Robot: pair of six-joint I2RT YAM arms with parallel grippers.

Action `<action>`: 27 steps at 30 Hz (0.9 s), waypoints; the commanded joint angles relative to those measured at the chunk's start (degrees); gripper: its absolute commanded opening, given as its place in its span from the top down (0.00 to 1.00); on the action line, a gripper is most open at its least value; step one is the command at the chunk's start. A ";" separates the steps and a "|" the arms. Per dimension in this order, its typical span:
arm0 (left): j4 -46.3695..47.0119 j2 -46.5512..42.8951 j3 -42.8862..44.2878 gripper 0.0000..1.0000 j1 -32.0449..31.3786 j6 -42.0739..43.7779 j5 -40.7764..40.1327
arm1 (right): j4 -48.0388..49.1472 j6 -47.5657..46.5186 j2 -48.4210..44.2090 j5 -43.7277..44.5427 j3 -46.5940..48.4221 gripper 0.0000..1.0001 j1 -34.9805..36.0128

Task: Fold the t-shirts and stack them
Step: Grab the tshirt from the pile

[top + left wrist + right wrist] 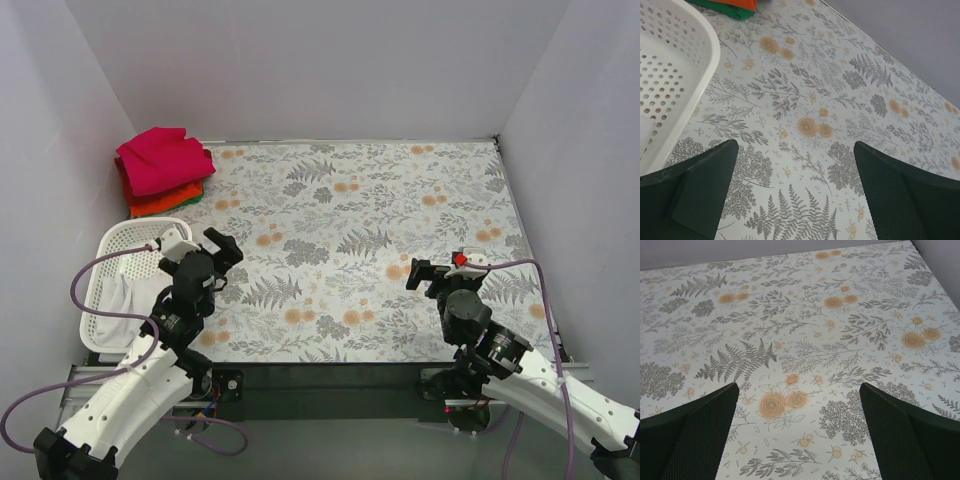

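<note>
Four folded t-shirts sit in one pile at the far left corner of the bench (350, 200), close to the wall. The magenta-pink t-shirt (160, 158) is on top, a bit puffy and lying at a slant. The dark red and orange t-shirts lie under it, with only their edges peeking out. The green t-shirt (193, 197) is at the bottom and shows just a thin strip. The white t-shirt (122, 290) lies crumpled, not folded, inside the basket (135, 228) at the near left.
</note>
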 commanded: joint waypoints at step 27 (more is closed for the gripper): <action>-15.93 18.22 3.87 0.02 25.21 -21.04 -20.03 | 6.78 -0.24 18.76 -3.95 10.89 0.02 -4.84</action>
